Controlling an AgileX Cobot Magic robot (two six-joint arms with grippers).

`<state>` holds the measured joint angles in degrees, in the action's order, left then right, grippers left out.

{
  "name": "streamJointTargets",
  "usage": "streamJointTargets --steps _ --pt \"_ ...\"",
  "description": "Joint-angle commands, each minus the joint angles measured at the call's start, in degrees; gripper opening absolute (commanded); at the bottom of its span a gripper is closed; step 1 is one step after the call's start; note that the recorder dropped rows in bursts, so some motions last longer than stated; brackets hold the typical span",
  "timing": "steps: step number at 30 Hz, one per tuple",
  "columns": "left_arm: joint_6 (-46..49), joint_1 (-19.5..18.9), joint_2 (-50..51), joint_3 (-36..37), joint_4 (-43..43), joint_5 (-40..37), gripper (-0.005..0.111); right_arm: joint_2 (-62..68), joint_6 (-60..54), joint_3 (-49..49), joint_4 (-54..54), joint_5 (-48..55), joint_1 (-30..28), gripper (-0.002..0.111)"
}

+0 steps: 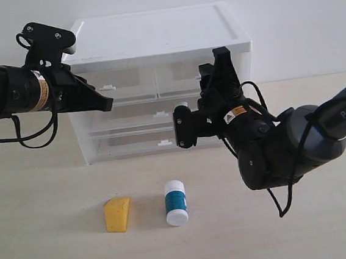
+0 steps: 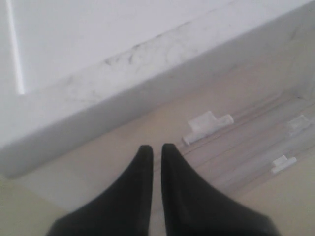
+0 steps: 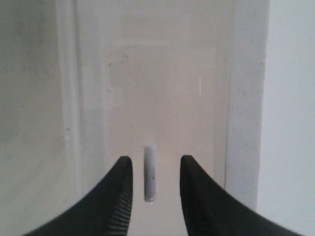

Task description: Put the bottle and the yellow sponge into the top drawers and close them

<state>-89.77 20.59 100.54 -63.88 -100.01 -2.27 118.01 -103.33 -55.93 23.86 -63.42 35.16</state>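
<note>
The yellow sponge [image 1: 118, 214] and the white bottle [image 1: 176, 202] with its teal label lie side by side on the table in front of the cabinet [image 1: 151, 30]. Neither gripper is near them. Both top drawers look closed. My left gripper [image 1: 105, 103] [image 2: 156, 147] is shut on nothing, just short of the top left drawer [image 1: 123, 88] and its tab handle [image 2: 206, 125]. My right gripper [image 1: 208, 80] [image 3: 156, 160] is open at the top right drawer [image 1: 177, 80], and that drawer's white tab handle [image 3: 149, 172] stands between its fingers without touching them.
Two full-width translucent drawers [image 1: 154, 128] sit below the top pair, each with a white tab. The cabinet stands against a white wall. The right arm's body [image 1: 273, 147] hangs low over the table to the right of the bottle.
</note>
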Motion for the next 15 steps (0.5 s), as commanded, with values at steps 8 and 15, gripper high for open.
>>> streamJointTargets --steps 8,15 --pt "-0.23 -0.06 -0.18 -0.37 0.06 -0.56 0.004 -0.76 -0.73 -2.39 0.89 1.49 -0.78 0.031" --pt "-0.23 -0.06 -0.18 -0.16 0.06 -0.54 0.004 -0.76 -1.86 -2.93 1.01 2.41 -0.78 0.031"
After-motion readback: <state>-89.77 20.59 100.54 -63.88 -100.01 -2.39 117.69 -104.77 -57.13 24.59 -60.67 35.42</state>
